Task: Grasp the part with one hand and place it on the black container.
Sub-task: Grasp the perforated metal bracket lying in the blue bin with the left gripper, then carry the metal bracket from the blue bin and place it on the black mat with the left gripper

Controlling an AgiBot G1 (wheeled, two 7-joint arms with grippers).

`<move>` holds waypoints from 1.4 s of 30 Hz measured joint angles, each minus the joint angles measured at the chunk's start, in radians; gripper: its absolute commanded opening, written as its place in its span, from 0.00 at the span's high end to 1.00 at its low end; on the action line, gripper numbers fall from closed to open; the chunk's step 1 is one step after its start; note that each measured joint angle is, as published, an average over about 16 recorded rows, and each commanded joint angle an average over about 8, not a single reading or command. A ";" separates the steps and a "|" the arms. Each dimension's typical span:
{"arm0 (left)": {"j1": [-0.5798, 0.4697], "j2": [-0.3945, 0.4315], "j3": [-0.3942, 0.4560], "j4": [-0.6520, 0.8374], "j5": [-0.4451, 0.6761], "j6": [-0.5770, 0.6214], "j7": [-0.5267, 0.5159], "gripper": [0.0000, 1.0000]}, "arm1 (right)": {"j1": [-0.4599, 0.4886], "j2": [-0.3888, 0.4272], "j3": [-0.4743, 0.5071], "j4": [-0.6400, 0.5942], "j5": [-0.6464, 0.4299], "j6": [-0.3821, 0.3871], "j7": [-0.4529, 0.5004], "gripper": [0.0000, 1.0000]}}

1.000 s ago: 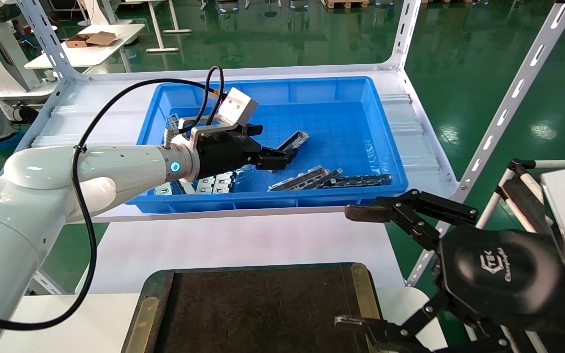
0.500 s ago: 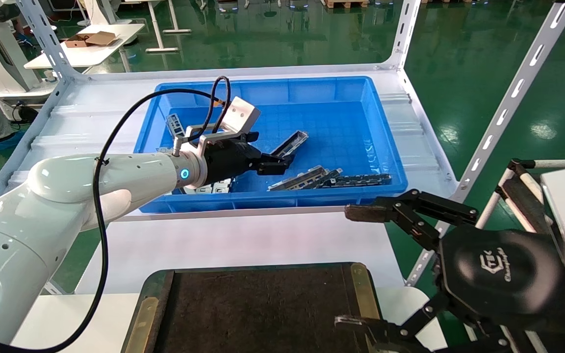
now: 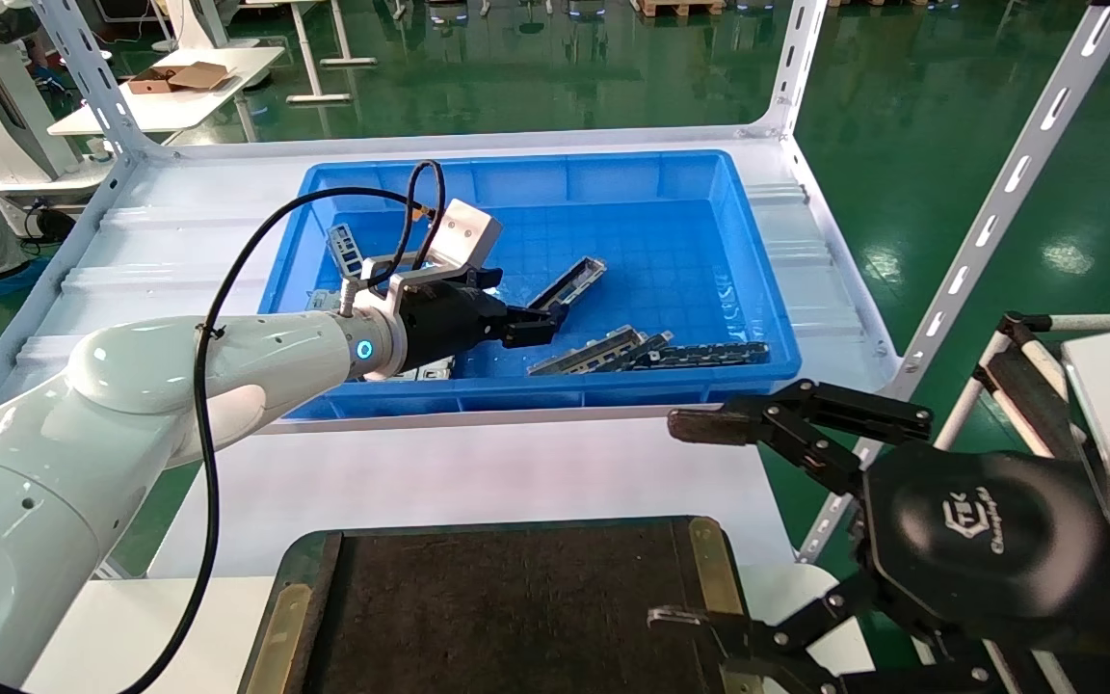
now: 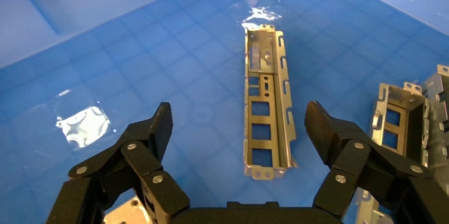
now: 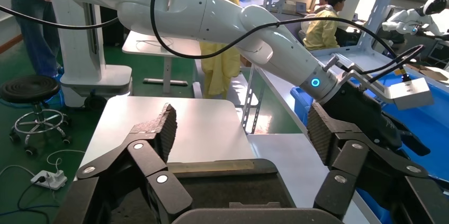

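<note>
Two grippers are showing, one over each big item. Largest is the white shelf table (image 3: 478, 472), carrying the blue bin (image 3: 767, 318) at its far side. Nearer the robot, the black container (image 3: 497, 617) is lying flat with brass strips along its sides, nothing resting on its face. The right gripper (image 3: 700, 520) is hanging above the container's right edge, fingers spread wide and gripping nothing. The left gripper (image 4: 238, 123) is reaching into the bin, its fingers (image 4: 159, 126) splayed on either side of the part (image 4: 267, 102) without touching it. The part is lying open side up on the bin floor, apart from other metal pieces (image 3: 651, 352) clustered toward the bin's front wall.
</note>
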 measured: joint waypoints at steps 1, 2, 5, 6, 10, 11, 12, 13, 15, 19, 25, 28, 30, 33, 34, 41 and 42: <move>0.001 0.000 0.005 0.000 -0.006 -0.002 -0.001 1.00 | 0.000 0.000 0.000 0.000 0.000 0.000 0.000 1.00; 0.002 0.000 0.011 -0.001 -0.012 -0.003 -0.002 1.00 | 0.000 0.000 0.000 0.000 0.000 0.000 0.000 1.00; 0.004 -0.001 0.026 -0.001 -0.030 -0.007 -0.004 1.00 | 0.000 0.000 0.000 0.000 0.000 0.000 0.000 1.00; 0.005 -0.001 0.031 -0.002 -0.035 -0.008 -0.004 1.00 | 0.000 0.000 0.000 0.000 0.000 0.000 0.000 1.00; 0.009 -0.001 0.049 -0.003 -0.058 -0.012 -0.004 1.00 | 0.000 0.000 -0.001 0.000 0.000 0.000 0.000 1.00; 0.009 -0.001 0.053 -0.003 -0.064 -0.013 -0.003 1.00 | 0.000 0.000 -0.001 0.000 0.001 0.000 0.000 1.00; 0.010 -0.001 0.058 -0.004 -0.069 -0.014 -0.003 1.00 | 0.000 0.000 -0.001 0.000 0.001 0.000 0.000 1.00; 0.011 -0.001 0.062 -0.004 -0.075 -0.015 -0.002 1.00 | 0.000 0.000 -0.001 0.000 0.001 0.000 0.000 1.00; 0.011 -0.002 0.070 -0.004 -0.085 -0.017 0.000 1.00 | 0.000 0.000 -0.001 0.000 0.001 0.000 0.000 1.00; 0.012 -0.002 0.085 -0.005 -0.106 -0.021 0.005 1.00 | 0.000 0.001 -0.001 0.000 0.001 0.001 -0.001 1.00; 0.011 -0.002 0.101 -0.008 -0.144 -0.024 0.013 1.00 | 0.000 0.001 -0.002 0.000 0.001 0.001 -0.001 1.00; 0.009 -0.002 0.104 -0.010 -0.167 -0.024 0.021 1.00 | 0.000 0.001 -0.002 0.000 0.001 0.001 -0.001 1.00; 0.006 -0.003 0.106 -0.010 -0.182 -0.022 0.028 1.00 | 0.000 0.001 -0.002 0.000 0.001 0.001 -0.001 1.00; -0.001 -0.004 0.105 -0.008 -0.207 -0.018 0.042 1.00 | 0.000 0.001 -0.002 0.000 0.001 0.001 -0.001 1.00; -0.003 -0.004 0.104 -0.007 -0.215 -0.017 0.048 1.00 | 0.000 0.001 -0.002 0.000 0.002 0.001 -0.001 1.00; -0.028 -0.008 0.095 0.007 -0.269 -0.005 0.096 1.00 | 0.001 0.001 -0.003 0.000 0.002 0.001 -0.001 1.00; -0.032 -0.010 0.093 0.009 -0.276 0.001 0.103 1.00 | 0.001 0.001 -0.003 0.000 0.002 0.001 -0.001 1.00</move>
